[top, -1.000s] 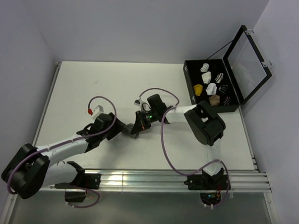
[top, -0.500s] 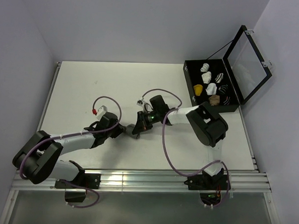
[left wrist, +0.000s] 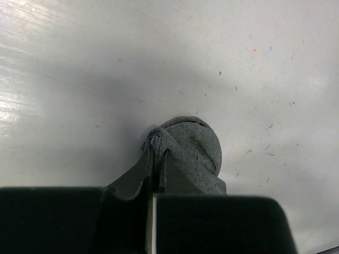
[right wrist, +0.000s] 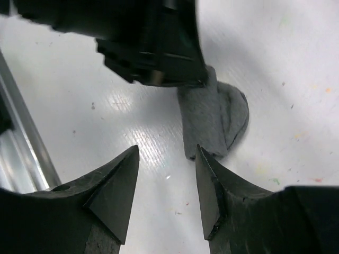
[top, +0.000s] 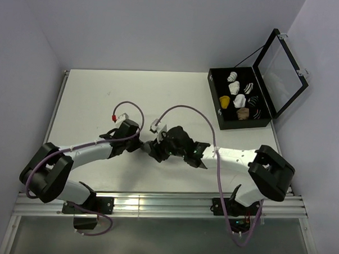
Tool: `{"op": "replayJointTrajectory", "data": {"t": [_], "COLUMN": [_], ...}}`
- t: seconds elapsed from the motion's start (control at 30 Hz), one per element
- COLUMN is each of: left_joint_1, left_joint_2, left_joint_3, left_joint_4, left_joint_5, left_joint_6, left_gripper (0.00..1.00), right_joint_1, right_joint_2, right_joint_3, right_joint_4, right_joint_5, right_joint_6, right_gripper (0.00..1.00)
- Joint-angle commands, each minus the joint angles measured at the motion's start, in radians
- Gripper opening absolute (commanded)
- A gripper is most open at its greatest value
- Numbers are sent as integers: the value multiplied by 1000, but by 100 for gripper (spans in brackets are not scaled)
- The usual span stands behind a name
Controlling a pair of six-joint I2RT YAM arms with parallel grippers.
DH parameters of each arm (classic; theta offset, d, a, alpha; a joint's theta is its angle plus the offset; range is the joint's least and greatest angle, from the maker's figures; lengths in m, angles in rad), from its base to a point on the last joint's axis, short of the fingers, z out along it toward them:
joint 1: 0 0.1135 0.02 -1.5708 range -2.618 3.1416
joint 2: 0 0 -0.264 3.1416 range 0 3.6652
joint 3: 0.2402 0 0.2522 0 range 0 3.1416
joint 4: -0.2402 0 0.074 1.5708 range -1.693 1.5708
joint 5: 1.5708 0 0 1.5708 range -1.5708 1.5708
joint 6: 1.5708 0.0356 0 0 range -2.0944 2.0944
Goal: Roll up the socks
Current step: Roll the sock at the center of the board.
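White bench with an open black case at the far right corner. It holds white, striped and tan bundles plus a yellow bundle. Both arms meet mid-bench and it's pretty crowded there. The left end effector is pinching the edge of the grey sock, which sits rolled up on the bench between the two. The right end effector is spread wide just beside the roll, not touching it. From the right wrist, the left one hides the roll's far end.
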Motion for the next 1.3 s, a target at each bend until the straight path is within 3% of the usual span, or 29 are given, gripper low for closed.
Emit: {"op": "replayJointTrajectory", "data": {"t": [0.0,0.37,0.63,0.8,0.9,1.03,1.13,1.17,1.23,1.27], "left_joint_1": [0,0,2,5,14,33,51,54,68,71], "left_joint_2": [26,72,112,120,121,112,89,68,38,3], "left_joint_3": [66,129,154,168,181,195,192,189,171,163], "left_joint_4": [-69,-106,-121,-137,-150,-161,-157,-155,-149,-138], "left_joint_5": [31,88,131,146,160,171,166,151,134,128], "left_joint_6": [69,120,144,175,200,215,213,207,183,172], "left_gripper": [1,0,0,0,0,0,8,18,28,44], "right_joint_1": [75,276,319,312,286,243,200,189,166,143], "right_joint_2": [-28,159,338,386,397,392,383,377,372,369], "right_joint_3": [-23,78,156,175,196,205,210,213,216,221], "right_joint_4": [65,53,4,-61,-130,-206,-241,-249,-263,-271], "right_joint_5": [277,567,718,724,684,589,483,459,387,350], "right_joint_6": [-165,-346,-408,-377,-336,-278,-242,-232,-204,-195], "right_gripper": [54,55,56,55,50,33,17,13,0,0]}}
